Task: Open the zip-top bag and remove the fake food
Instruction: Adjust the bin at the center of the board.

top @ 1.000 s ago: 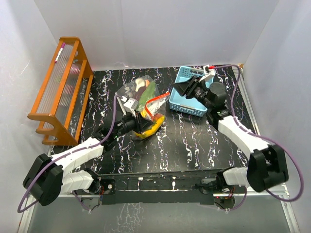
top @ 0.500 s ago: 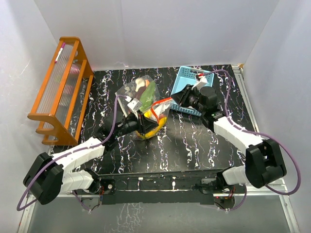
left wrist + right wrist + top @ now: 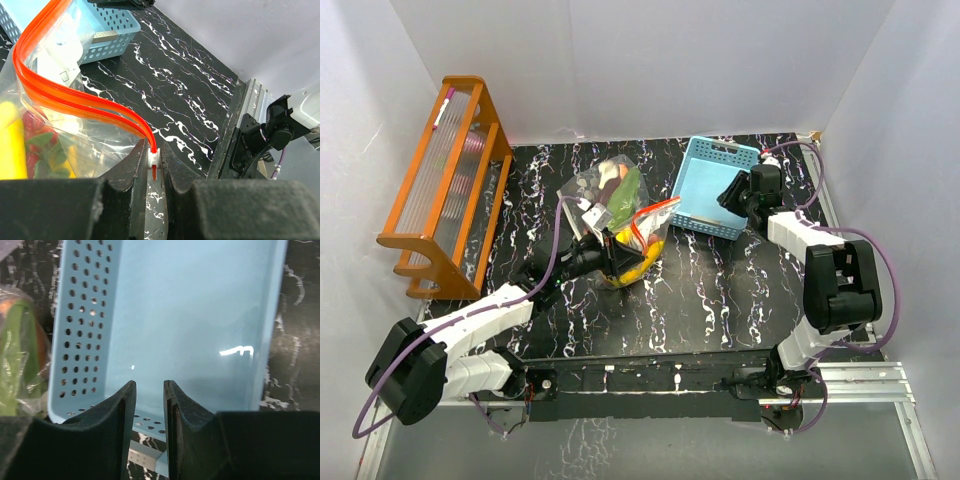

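The clear zip-top bag (image 3: pixel 617 205) with an orange-red zip track (image 3: pixel 75 97) lies mid-table. It holds the fake food: a yellow banana (image 3: pixel 636 262), red chilli pieces (image 3: pixel 32 160) and green leafy pieces (image 3: pixel 629 188). My left gripper (image 3: pixel 613 252) is shut on the bag's white slider (image 3: pixel 154 156) at the near end of the track. My right gripper (image 3: pixel 730 192) hangs over the light-blue basket (image 3: pixel 705 185). Its jaws stand a narrow way apart with nothing between them (image 3: pixel 150 390).
A wooden rack (image 3: pixel 445 180) stands at the left edge. The basket (image 3: pixel 190 315) sits just right of the bag, its inside bare. White walls close the back and sides. The arms' base rail (image 3: pixel 250 145) runs along the near edge.
My right gripper has drawn back to the right, away from the bag's zip end, to the basket's right side, and its part-open jaws have narrowed a little. My left gripper has kept hold of the slider.
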Robot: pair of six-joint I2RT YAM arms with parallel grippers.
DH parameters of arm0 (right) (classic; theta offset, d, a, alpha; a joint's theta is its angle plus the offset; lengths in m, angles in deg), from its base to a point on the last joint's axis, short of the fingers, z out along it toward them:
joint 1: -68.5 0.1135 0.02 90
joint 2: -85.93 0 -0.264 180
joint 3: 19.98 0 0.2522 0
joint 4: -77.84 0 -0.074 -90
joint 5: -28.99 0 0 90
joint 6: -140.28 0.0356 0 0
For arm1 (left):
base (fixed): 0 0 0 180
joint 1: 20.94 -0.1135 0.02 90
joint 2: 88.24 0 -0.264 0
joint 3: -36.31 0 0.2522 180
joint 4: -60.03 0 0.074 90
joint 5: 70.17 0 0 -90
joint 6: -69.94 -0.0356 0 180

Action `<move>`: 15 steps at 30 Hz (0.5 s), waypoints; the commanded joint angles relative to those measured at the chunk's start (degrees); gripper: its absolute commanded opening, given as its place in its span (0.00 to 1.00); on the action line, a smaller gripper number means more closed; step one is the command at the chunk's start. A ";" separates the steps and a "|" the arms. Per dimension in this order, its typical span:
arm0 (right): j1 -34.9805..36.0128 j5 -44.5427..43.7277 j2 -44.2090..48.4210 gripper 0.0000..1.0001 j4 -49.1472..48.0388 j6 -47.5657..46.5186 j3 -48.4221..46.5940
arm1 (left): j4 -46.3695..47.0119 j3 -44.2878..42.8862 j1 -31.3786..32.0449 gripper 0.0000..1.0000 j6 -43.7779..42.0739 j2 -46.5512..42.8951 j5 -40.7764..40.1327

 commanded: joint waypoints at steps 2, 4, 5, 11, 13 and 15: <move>-0.86 -9.70 0.09 0.32 6.10 -5.03 -5.14 | 0.20 -1.58 0.20 0.00 -1.67 -0.97 0.08; -1.57 -13.24 -0.41 0.32 8.66 -6.07 -6.71 | 0.09 -1.38 0.20 0.00 -1.86 -0.96 -0.16; -1.96 -15.17 -0.73 0.32 9.75 -6.61 -7.51 | 0.01 -1.27 0.20 0.00 -1.95 -0.97 -0.39; -6.34 -18.28 -3.17 0.35 13.02 -8.39 -9.20 | -0.40 -0.43 0.20 0.00 -2.29 -2.18 -1.20; -8.04 -17.81 -2.79 0.35 12.76 -8.58 -8.79 | -0.86 -0.30 0.20 0.00 -2.64 -2.69 -1.59; -8.02 -14.78 -0.28 0.35 10.38 -8.75 -7.35 | -0.99 -0.08 0.20 0.00 -2.76 -2.96 -1.87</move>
